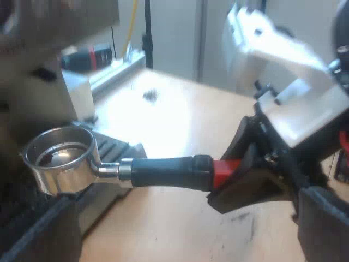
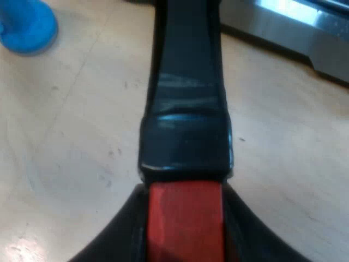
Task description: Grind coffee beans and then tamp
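The metal holder's round basket (image 1: 60, 158) hangs at the espresso machine's front (image 1: 32, 82), above the dark drip tray (image 1: 112, 147); it looks empty, with a dark smear inside. Its dark handle (image 1: 163, 172) runs out level to the red end. My right gripper (image 1: 240, 174) is shut on that red end, and in the right wrist view the black fingers of the right gripper (image 2: 185, 229) press it from both sides, with the handle (image 2: 188, 109) stretching away over the table. My left gripper (image 1: 180, 240) stands open below the handle, its fingers (image 1: 324, 224) wide apart and holding nothing.
A blue tamper (image 2: 24, 24) stands on the wooden table (image 2: 71, 136) near the handle. The machine's steel base (image 2: 294, 27) lies beyond it. A small dark smudge of grounds (image 1: 150, 96) marks the table (image 1: 174, 125). A black and red object (image 1: 90, 57) lies behind the machine.
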You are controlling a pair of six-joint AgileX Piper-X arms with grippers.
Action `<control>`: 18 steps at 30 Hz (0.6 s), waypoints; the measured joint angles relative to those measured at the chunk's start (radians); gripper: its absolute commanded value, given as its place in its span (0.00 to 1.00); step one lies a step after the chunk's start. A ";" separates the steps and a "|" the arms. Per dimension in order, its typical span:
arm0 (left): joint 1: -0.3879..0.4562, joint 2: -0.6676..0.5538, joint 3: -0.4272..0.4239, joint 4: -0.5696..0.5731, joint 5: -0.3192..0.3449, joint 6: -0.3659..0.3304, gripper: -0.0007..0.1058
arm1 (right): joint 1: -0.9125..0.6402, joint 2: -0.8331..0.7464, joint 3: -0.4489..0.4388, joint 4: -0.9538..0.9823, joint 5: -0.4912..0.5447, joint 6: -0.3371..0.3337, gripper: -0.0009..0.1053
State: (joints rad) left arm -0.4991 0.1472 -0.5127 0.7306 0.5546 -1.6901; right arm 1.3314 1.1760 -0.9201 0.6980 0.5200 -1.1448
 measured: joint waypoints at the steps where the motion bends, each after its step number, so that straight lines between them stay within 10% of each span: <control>1: 0.000 -0.011 -0.005 0.008 0.000 0.000 0.78 | 0.000 -0.006 0.000 0.000 0.000 0.000 0.01; 18: 0.000 -0.151 -0.015 0.136 -0.085 -0.049 0.78 | 0.023 -0.148 0.000 0.128 0.017 0.001 0.01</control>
State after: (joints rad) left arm -0.4991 -0.0034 -0.5276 0.8661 0.4693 -1.7389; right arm 1.3542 1.0284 -0.9201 0.8260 0.5369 -1.1436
